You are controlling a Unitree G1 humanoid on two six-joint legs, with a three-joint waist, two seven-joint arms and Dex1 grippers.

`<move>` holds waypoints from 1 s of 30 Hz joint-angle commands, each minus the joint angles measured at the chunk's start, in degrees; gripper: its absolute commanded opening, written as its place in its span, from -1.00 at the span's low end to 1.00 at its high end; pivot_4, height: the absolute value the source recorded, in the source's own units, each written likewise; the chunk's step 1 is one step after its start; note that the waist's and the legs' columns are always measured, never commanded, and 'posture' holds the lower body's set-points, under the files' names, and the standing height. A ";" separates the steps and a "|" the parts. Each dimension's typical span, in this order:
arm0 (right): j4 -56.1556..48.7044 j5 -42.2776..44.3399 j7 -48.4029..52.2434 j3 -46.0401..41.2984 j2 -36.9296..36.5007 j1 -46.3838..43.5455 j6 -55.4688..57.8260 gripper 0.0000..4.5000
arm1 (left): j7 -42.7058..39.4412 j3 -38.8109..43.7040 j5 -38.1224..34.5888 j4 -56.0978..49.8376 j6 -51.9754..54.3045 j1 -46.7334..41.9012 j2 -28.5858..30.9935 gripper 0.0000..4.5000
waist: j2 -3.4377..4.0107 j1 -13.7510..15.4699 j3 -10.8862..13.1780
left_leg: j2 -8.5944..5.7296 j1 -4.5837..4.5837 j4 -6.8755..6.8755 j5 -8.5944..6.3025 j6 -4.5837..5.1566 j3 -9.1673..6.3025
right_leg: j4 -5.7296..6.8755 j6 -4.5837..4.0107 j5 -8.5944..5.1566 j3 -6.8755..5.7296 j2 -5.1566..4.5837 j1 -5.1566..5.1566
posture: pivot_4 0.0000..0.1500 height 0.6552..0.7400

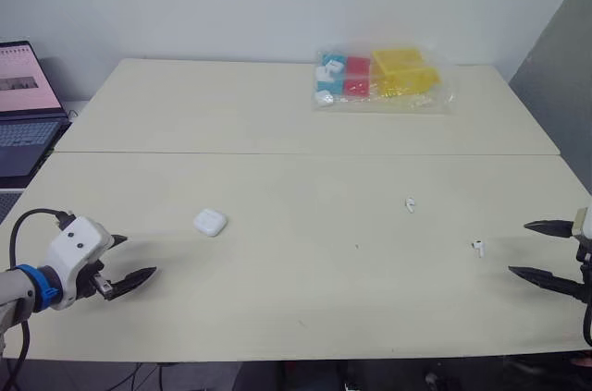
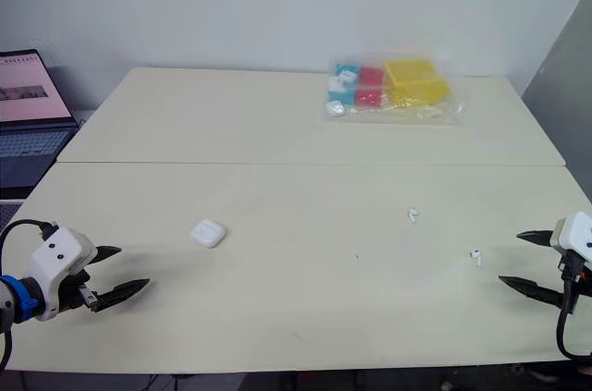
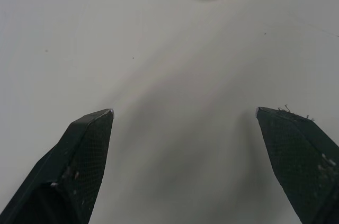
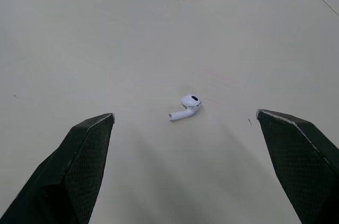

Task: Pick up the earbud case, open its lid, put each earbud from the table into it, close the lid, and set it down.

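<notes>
- Grey open laptop (image 1: 20,123), screen lit, stands beyond the left edge of the beige flat tabletop (image 1: 277,178).
- Black-fingered left gripper (image 1: 139,255): fingers spread wide, holding nothing, low over the near-left part of the table.
- White rounded plastic earbud case (image 1: 210,222): on the table, lid shut, near the left gripper but apart from it.
- Clear plastic bag of blue, red and yellow blocks (image 1: 384,79): far side, right of centre.
- Small white stemmed earbud (image 1: 410,205): on the table right of centre. A second white earbud (image 1: 478,247) lies nearer the right edge.
- Black-fingered right gripper (image 1: 518,248): fingers spread wide, holding nothing, second white earbud just ahead of the gap.
</notes>
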 commanded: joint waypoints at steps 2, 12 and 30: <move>0.00 -0.34 0.48 -2.57 -0.38 -0.40 -0.81 1.00 | -1.42 1.53 -0.52 -1.61 -0.43 -0.28 0.61 0.99 | 0.00 0.00 0.00 | 0.00 0.00 0.00 0.00 0.00 0.00 | 0.00 0.00 0.00 0.00 0.00 0.00 | 1.00 0.90; 0.59 -2.76 -0.17 -2.59 1.12 -0.28 -4.38 1.00 | -7.01 1.31 0.74 2.80 -7.19 -0.75 0.79 0.99 | 0.00 -0.08 0.00 | -0.01 0.00 0.02 0.00 0.00 0.05 | 0.00 0.00 0.00 0.01 0.01 0.01 | 1.00 0.90; -4.39 0.49 2.25 -0.63 -0.13 -2.23 0.39 1.00 | -4.49 1.10 -5.92 -6.33 4.77 -2.68 -3.59 0.99 | 0.00 -0.05 -0.01 | -0.01 0.08 0.17 0.00 0.00 0.02 | 0.17 0.03 0.02 0.04 0.02 0.08 | 1.00 0.90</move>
